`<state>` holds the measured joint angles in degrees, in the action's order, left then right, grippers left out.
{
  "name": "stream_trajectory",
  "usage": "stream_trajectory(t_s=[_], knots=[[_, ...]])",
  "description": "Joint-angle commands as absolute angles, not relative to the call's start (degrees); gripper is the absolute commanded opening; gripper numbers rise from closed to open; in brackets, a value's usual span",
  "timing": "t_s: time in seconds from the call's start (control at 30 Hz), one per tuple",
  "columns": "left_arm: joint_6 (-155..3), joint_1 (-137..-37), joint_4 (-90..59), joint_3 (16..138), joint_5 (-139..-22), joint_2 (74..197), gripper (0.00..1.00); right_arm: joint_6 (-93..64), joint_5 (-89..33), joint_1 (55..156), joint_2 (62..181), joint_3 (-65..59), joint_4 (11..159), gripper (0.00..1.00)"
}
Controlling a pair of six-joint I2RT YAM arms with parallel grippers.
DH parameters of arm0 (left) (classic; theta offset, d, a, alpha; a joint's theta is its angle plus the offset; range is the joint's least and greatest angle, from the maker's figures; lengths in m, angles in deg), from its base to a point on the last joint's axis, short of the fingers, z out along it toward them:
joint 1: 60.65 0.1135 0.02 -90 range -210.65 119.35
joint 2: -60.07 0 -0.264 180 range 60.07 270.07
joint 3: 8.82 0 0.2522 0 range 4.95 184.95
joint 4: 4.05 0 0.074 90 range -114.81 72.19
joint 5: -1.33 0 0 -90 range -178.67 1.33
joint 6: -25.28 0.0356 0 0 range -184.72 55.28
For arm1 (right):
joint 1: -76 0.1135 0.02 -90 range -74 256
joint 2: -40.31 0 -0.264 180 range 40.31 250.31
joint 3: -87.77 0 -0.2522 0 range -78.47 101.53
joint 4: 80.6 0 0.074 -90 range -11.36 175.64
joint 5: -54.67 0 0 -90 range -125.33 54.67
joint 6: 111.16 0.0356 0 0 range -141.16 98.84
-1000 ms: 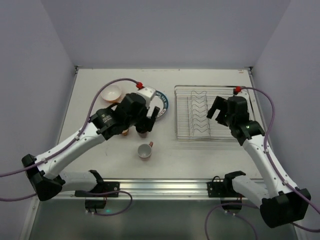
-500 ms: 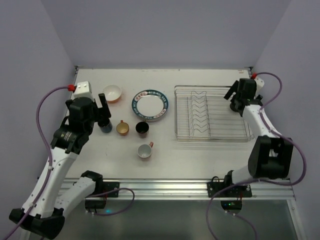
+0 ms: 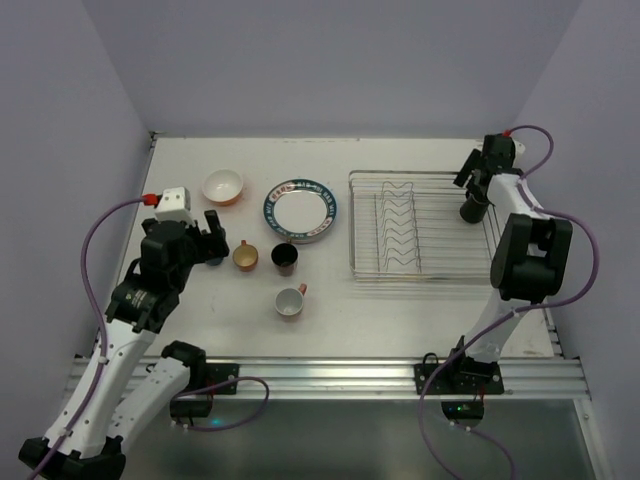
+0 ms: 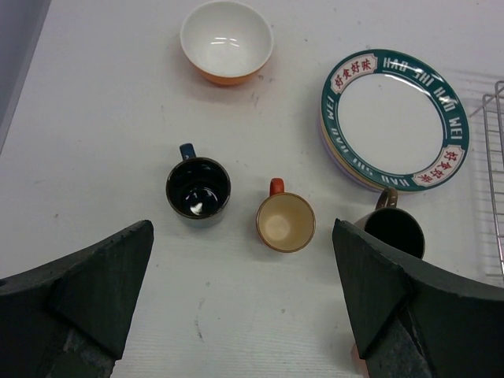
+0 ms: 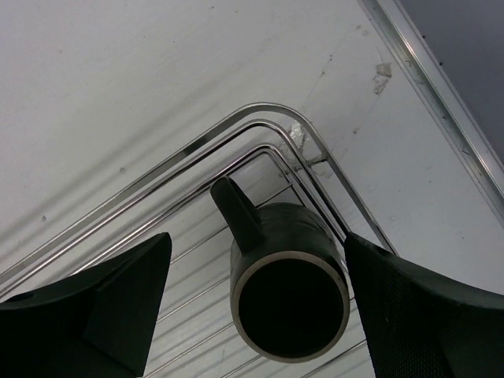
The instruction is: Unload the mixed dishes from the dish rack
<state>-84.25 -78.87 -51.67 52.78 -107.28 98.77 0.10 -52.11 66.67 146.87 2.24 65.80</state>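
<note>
The dish rack stands at the right of the table. One dark mug lies tilted in its far right corner, mouth toward the right wrist camera. My right gripper is open, one finger on each side of that mug. On the table sit the orange bowl, a stack of plates topped by a dark-rimmed white one, a blue mug, an orange mug and a dark mug. My left gripper hangs open over bare table, just short of them.
A pale pink mug stands alone nearer the front edge. The rack's zigzag plate dividers hold nothing. The enclosure's right wall and the table's back edge run close to the right gripper.
The left arm has drawn back to the left, away from the mugs beside the plates. The right arm has swung to the rack's far right corner, over the dark mug.
</note>
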Motion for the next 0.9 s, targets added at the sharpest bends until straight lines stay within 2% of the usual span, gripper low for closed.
stream_trajectory(t_s=[0.0, 0.27, 0.4, 0.67, 0.87], knots=[[-84.76, -79.64, -48.57, 52.14, -105.28, 98.39, 1.0, -1.29, -50.28, 65.8, 148.94, 5.73, 63.4, 0.92], [-84.67, -79.9, -48.31, 51.97, -104.75, 98.13, 1.0, -1.38, -48.16, 65.8, 149.38, 5.38, 62.7, 0.73], [-84.4, -79.9, -47.96, 51.79, -104.14, 98.13, 1.0, -1.03, -47.55, 65.8, 148.24, 3.62, 62.7, 0.73], [-84.05, -79.82, -47.69, 51.62, -102.64, 98.83, 1.0, -0.06, -47.73, 65.8, 145.7, 0.9, 62.87, 0.81], [-83.79, -79.9, -47.25, 51.35, -101.15, 98.48, 1.0, 0.2, -48.87, 65.8, 144.72, 0.02, 63.05, 0.77]])
